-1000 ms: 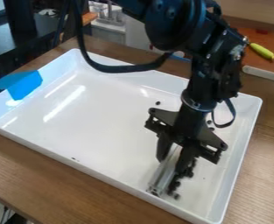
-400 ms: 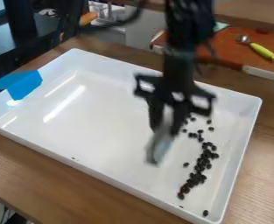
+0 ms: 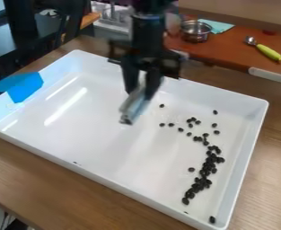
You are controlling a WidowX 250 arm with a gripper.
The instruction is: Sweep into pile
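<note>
Mostly, the small, dark, bean-like pieces (image 3: 205, 168) lie toward the right side of the tray, in an uneven band that is thickest in its lower half and thins out toward the far side. A looser scatter (image 3: 191, 120) spreads to the left of the band's upper end, one piece sits just left of the thick part, and a single outlier (image 3: 212, 219) rests near the closest corner. The sweeping looks partly done, I judge: the pieces are gathered into a streak rather than a compact pile, so the upper strays and the corner one remain to be brought in.

Up and left of them, the black two-finger gripper (image 3: 141, 86) hangs over the far part of the tray, its fingers clenched on a silvery, narrow metal sweeping tool (image 3: 134, 107) that slants down to the left, apart from the pieces. Blur softens that tool, so whether its lower end touches the floor I can't fairly say.

Around all this runs the white, shallow, rectangular plastic tray (image 3: 100, 130), with bright blue tape (image 3: 25, 87) over its left corner, on a brown wood-grain table (image 3: 34, 179). Beyond it stands a shiny round metal pot (image 3: 195, 31).
</note>
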